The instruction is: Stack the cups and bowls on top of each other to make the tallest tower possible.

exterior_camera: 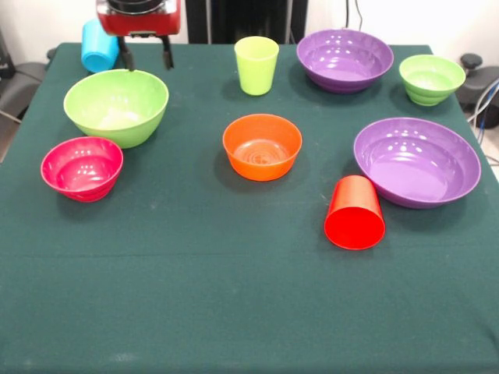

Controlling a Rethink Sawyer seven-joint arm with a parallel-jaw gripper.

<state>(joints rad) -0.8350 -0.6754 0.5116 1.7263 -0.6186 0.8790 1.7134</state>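
Observation:
My gripper (146, 61) hangs open at the top left, just above the far rim of the large lime green bowl (116, 106), holding nothing. Behind it a sky blue cup (99, 46) lies on its side. The pink bowl (82, 168) sits in front of the green one. An orange bowl (262, 146) stands mid-table, and a lime green cup (256, 65) stands upright behind it. A red cup (355, 213) lies on its side, mouth toward the camera, beside a big purple bowl (417, 161). Another purple bowl (345, 60) and a small green bowl (432, 79) sit at the back right.
A dark green cloth (234, 296) covers the table; its front third carries no objects. Cables and dark equipment (479, 86) show past the right edge.

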